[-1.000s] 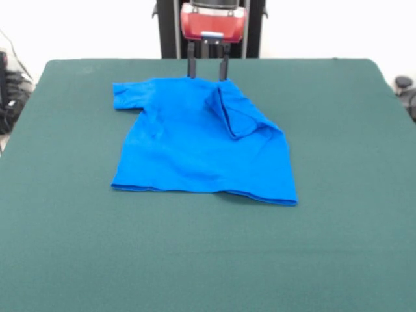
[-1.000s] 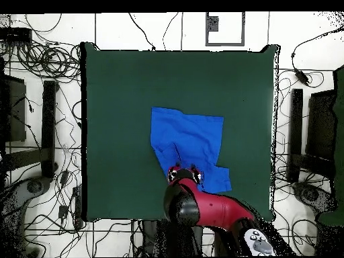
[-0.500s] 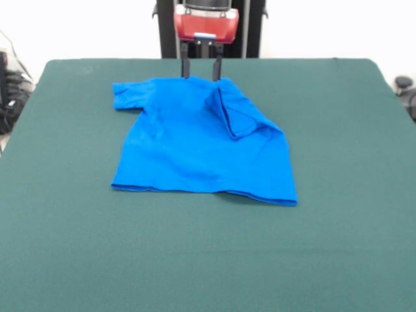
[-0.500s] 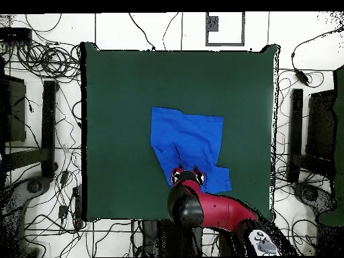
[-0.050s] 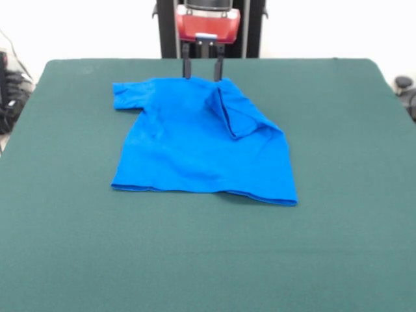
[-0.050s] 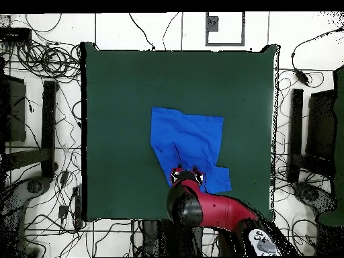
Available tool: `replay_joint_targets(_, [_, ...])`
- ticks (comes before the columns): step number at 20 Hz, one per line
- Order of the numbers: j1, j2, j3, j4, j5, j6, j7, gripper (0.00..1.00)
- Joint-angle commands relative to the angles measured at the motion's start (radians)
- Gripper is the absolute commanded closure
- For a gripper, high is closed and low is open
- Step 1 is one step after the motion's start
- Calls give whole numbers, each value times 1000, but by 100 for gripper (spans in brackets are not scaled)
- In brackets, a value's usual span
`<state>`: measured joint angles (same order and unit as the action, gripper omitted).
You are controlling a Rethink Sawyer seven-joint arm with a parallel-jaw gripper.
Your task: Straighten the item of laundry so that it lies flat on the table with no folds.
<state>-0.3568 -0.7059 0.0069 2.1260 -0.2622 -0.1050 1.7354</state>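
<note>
The item of laundry point(image 5: 195, 140), a small bright blue T-shirt point(image 6: 188, 141), lies on the dark green table point(image 5: 338, 214). In the front view its left sleeve is spread out, while the right sleeve is folded over onto the chest as a raised flap. The bottom hem lies toward the near side, slightly rumpled at the right corner. My gripper point(image 5: 203, 77) hangs open at the shirt's far edge by the collar, its two dark fingers point(image 5: 187, 68) apart with nothing between them. In the overhead view the gripper point(image 6: 187, 174) sits over the shirt's lower edge point(image 6: 222, 180).
Green table point(image 6: 121, 101) surface surrounds the shirt on all sides. Cables and dark stands point(image 6: 48, 127) lie on the floor beyond the table's edges.
The gripper shifted a little to the left in the front view over the last second. The shirt has not moved.
</note>
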Motion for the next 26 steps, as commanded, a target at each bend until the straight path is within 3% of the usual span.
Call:
replay_joint_targets(1, [50,57,118,-29,2,84,113,0])
replay_joint_targets(26, [69,133,91,-51,-17,1,124,0])
